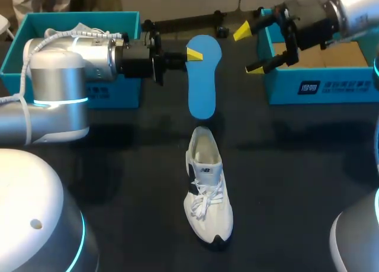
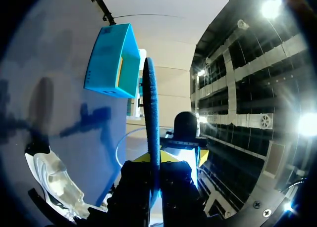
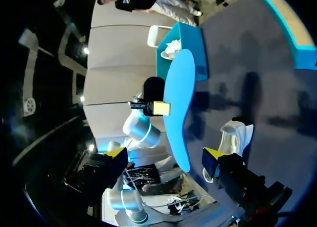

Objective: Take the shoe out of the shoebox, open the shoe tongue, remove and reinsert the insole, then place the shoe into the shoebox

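showing one insole [image 1: 201, 85], one shoe [image 1: 208, 189], two shoeboxes [image 1: 118, 93] [image 1: 331, 88].

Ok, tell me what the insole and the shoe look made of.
The insole is likely foam, matte blue; it looks thin and flat though the left end effector grips it only near one end. The shoe probably has a textile or synthetic upper, matte white, with woven laces; the exact fabric is unclear.

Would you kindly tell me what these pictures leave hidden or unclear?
- Head view: the left box is largely hidden behind the left arm.
- Left wrist view: the insole shows edge-on, its faces unseen; the shoe is cut by the rim.
- Right wrist view: the right tool hides part of the shoe.
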Robot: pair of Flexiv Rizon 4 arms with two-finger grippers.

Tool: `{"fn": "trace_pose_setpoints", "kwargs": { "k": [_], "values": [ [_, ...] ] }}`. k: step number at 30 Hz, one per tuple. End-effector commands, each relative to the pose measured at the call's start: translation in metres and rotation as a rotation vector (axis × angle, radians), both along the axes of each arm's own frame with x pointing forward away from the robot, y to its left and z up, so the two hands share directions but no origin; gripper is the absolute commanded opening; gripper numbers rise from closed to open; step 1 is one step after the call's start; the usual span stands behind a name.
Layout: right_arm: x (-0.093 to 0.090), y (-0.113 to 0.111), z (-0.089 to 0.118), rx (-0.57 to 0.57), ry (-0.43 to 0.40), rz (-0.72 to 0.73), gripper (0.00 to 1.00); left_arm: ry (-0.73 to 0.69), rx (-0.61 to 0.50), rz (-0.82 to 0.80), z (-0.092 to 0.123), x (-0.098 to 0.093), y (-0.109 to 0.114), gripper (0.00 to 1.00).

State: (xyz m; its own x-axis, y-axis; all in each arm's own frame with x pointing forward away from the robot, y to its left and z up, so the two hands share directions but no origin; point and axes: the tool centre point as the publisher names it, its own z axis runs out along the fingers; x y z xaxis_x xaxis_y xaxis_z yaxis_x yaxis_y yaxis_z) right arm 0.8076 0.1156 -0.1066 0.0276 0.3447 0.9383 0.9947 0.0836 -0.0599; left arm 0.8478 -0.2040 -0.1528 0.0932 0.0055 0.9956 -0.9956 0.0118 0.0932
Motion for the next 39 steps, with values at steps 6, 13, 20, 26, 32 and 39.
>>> {"fn": "trace_pose_setpoints", "kwargs": {
  "k": [6, 13, 20, 26, 32, 39],
  "values": [
    [-0.002, 0.0, -0.01, 0.089, -0.013, -0.049, 1.0, 0.0, 0.001, -0.001, 0.0, 0.0, 0.001, 0.0],
    [0.002, 0.0, -0.009, 0.085, -0.024, -0.064, 1.0, 0.0, 0.001, -0.001, 0.0, 0.0, 0.001, 0.0],
    [0.003, -0.001, -0.009, 0.098, -0.022, -0.075, 1.0, -0.235, -0.032, 0.044, 0.005, 0.003, 0.013, 0.0],
    [0.003, -0.001, -0.009, 0.098, -0.022, -0.075, 1.0, -0.646, -0.012, 0.123, 0.01, -0.001, 0.023, 0.0],
    [0.003, -0.001, -0.009, 0.098, -0.022, -0.075, 1.0, -1.1, -0.036, 0.258, 0.019, -0.015, 0.026, 0.0],
    [0.003, -0.001, -0.009, 0.098, -0.022, -0.075, 1.0, -1.545, -0.018, 0.247, 0.019, -0.025, 0.022, 0.0]
  ]
}}
